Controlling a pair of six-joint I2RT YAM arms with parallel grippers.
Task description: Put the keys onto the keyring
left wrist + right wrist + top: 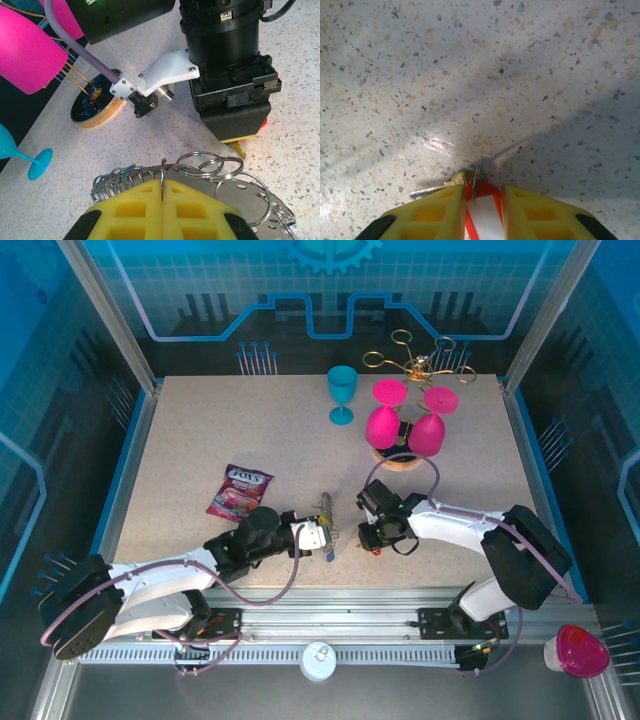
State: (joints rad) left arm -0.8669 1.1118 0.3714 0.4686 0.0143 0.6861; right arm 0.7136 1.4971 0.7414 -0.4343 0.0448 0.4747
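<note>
My left end effector [164, 187] clamps the keyring [200, 172]; at its 3 o'clock the red key [481, 212] sits between my right end effector's [484, 191] jaws, grip unconfirmed, so a loose hold may drop it

The red key [481, 219] — lower part cut off at the edge (keyring [200, 162] half hidden behind left tool [163, 189]).

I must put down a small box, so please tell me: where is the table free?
Free: the back left corner, between the candy bag and the teal goblet; also the right side beyond the pink goblets. Crowded: the front middle, where the left claw and the right claw stand close.
</note>
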